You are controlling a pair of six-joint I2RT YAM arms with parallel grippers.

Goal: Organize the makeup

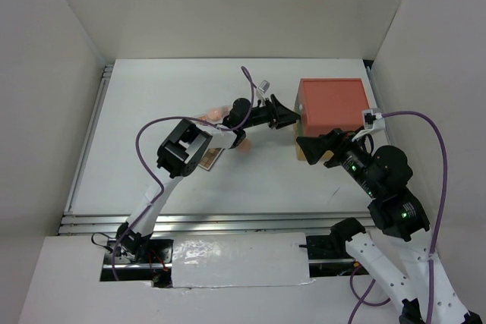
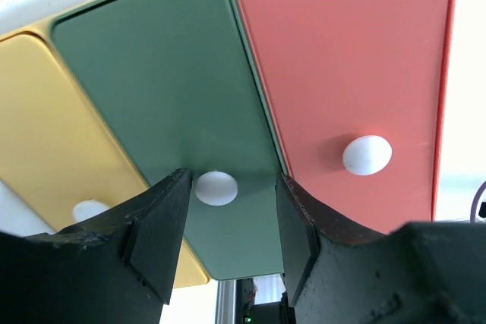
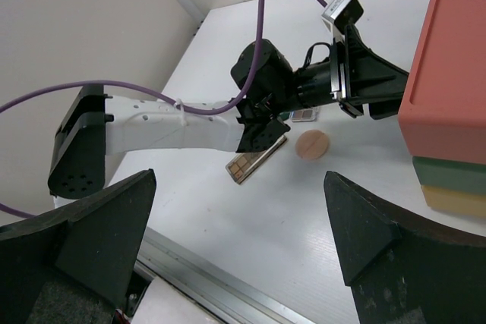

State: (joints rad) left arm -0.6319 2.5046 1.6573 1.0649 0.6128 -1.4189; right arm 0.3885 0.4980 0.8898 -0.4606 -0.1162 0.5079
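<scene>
The makeup lies on the white table left of the drawer box [image 1: 332, 104]. It includes a flat eyeshadow palette [image 3: 250, 163], a round peach compact [image 3: 313, 144] and a smaller palette [image 3: 305, 115]. More peach compacts [image 1: 215, 115] sit behind the left arm. My left gripper [image 1: 292, 119] faces the box front. In the left wrist view it [image 2: 230, 184] is open, its fingers on either side of the green drawer's white knob [image 2: 216, 187] without pinching it. My right gripper [image 3: 239, 202] hangs open and empty above the table, near the box's front corner [image 1: 314, 149].
The box front shows a yellow drawer [image 2: 53, 127], a green drawer [image 2: 167, 73] and a red drawer [image 2: 342, 51], each with a white knob. White walls enclose the table on three sides. A metal rail [image 1: 228, 221] runs along the near edge.
</scene>
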